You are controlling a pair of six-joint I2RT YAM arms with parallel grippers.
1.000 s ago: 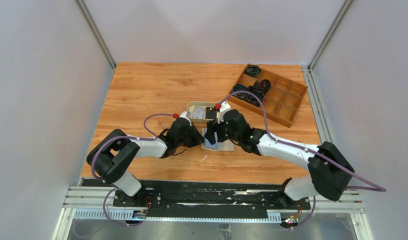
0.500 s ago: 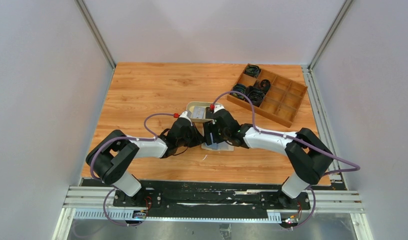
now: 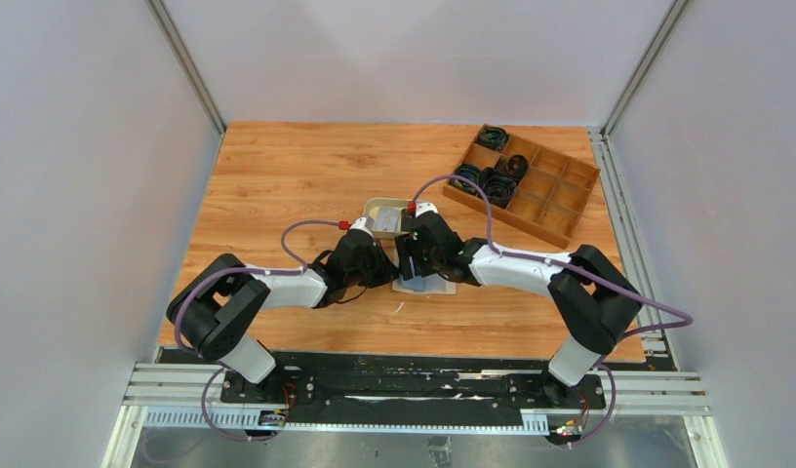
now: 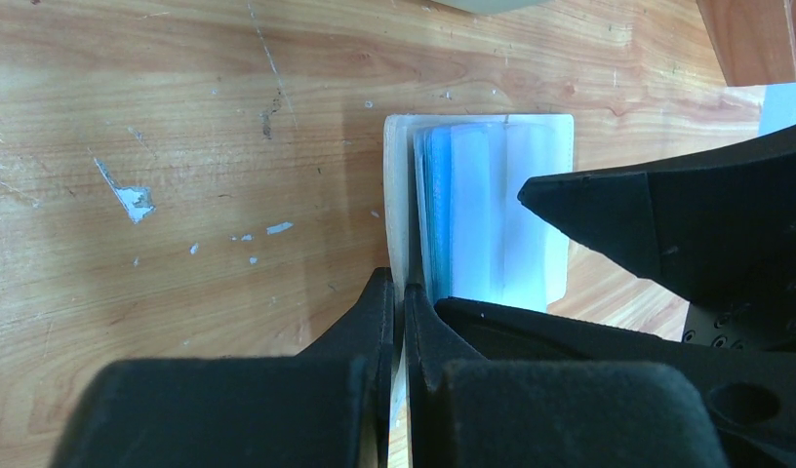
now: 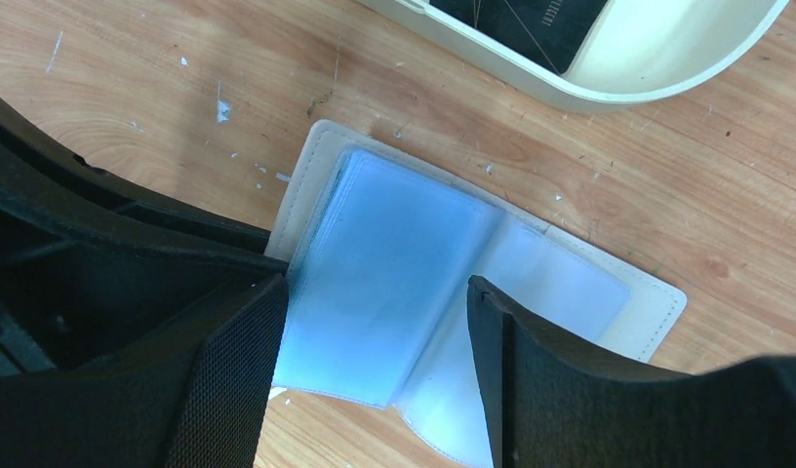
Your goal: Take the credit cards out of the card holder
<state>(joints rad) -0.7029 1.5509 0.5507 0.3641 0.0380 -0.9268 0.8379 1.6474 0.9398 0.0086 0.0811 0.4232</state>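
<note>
Left pincer (image 4: 399,292) grips the holder (image 5: 311,166) leaf; hold it firm. Right pincer (image 5: 375,331), released, straddles the card (image 5: 394,244): close on its edge only, pull straight.

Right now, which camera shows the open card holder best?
The right wrist view: the card holder lies open face-up, pale blue sleeves framed by the open right gripper. The left wrist view shows it edge-on, one leaf pinched by the left gripper. The top external view mostly hides it behind both grippers.
</note>
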